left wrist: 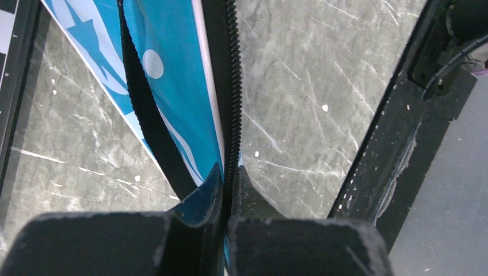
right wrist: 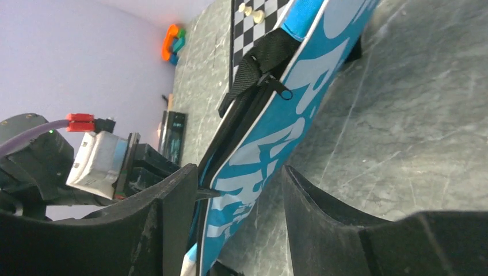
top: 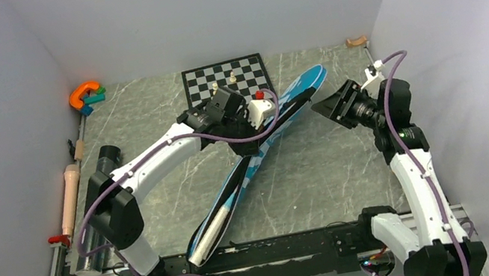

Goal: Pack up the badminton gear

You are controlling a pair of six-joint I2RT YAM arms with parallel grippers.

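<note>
Racket bag [top: 303, 91] | blue, white lettering, side open | left gripper [left wrist: 230, 174] pinching edge

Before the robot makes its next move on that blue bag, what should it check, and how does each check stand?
1. Left claw grips the blue bag's zipper edge: ok, shut on it.
2. Right claw open and ready: ok.
3. Zipper pull in the right claw's sight: ok, not held.
4. Bag zipped shut: not ok; a white handle shows at its near end.
5. All gear inside: cannot tell; the bag hides it.
</note>
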